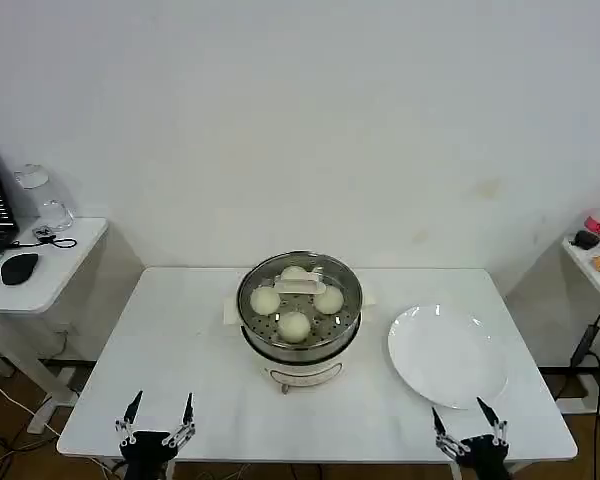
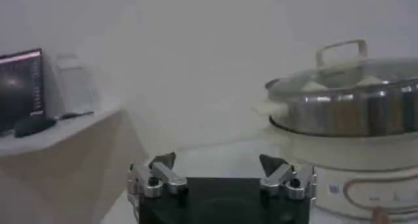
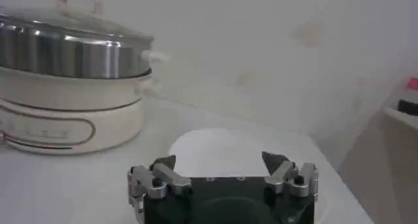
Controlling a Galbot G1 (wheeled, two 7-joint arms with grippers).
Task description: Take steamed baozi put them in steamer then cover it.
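Plain white wall [image 1: 300,120], white table [image 1: 180,340], white side desk [image 1: 55,265] with mouse [image 1: 19,267] at left.

The steamer [image 1: 300,335] stands mid-table [image 1: 170,350] with the cover [image 1: 300,290] seated on it, so the baozi [image 1: 294,325] inside cannot be reached from above. To its right a white plate [image 1: 447,355] takes up the tabletop, apparently bare. Left of the steamer the surface lies open. The left gripper [image 1: 158,412] and right gripper [image 1: 468,418] sit spread at the near edge, well apart from the pot.
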